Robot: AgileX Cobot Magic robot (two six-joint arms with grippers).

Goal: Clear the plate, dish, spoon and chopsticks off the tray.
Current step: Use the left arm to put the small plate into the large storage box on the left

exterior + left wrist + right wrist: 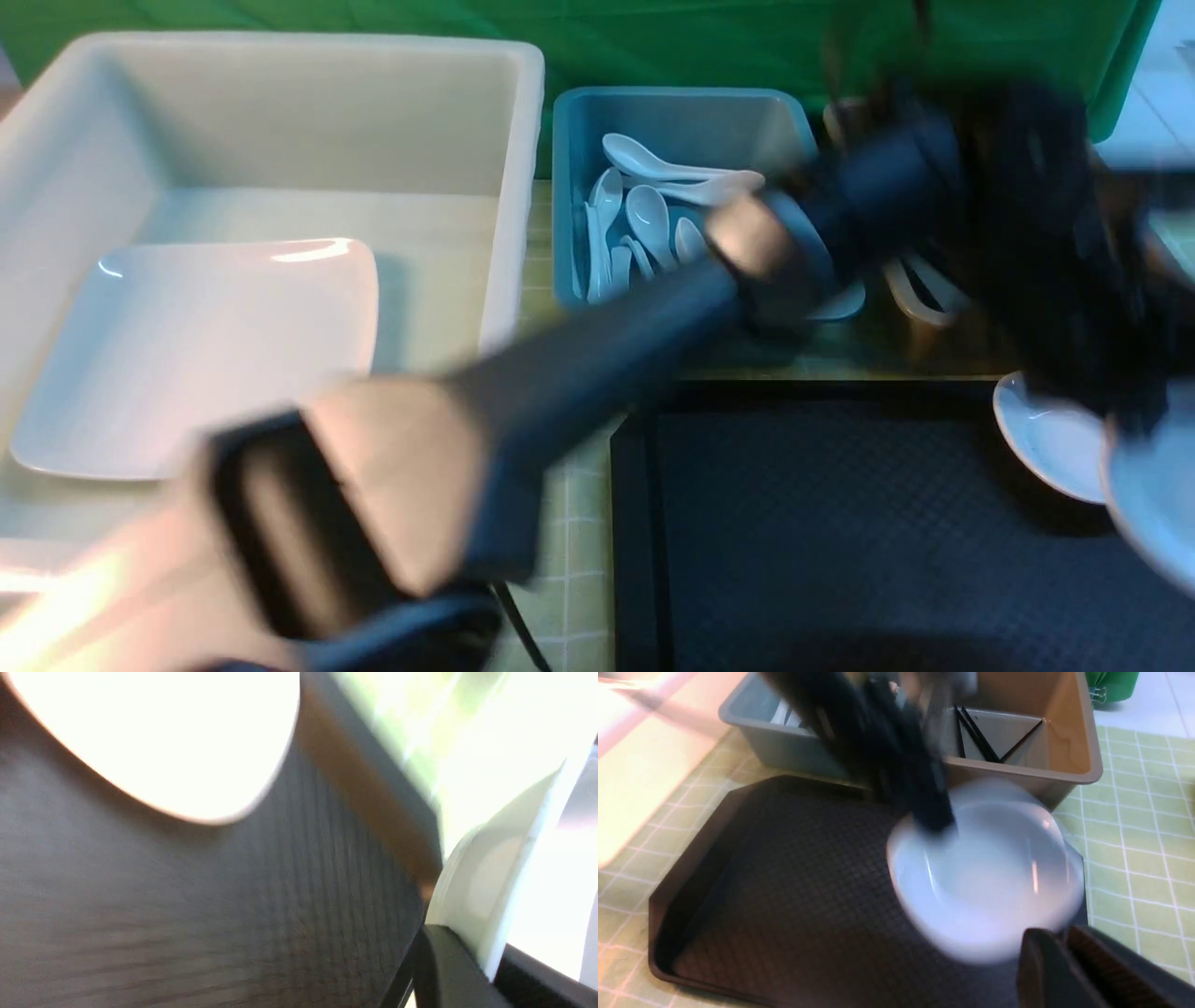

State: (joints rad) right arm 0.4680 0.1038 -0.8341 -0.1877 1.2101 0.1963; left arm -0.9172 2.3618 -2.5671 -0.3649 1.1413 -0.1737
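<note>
The tray [822, 523] is black with a diamond pattern, the dish [994, 882], plate [196, 364] and spoons [649, 217] white, the chopsticks [976, 737] black, and a white bin [504, 112], blue bin [681, 126] and brown bin [1078, 742] stand on pale green cloth [1134, 835] with a white grid.

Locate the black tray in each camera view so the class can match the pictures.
Front view: the tray fills the lower right.
Left wrist view: the tray covers most of the picture, dark and textured.
Right wrist view: the tray spans the middle of the picture.
Shared landmark: the white dish against it.
</note>
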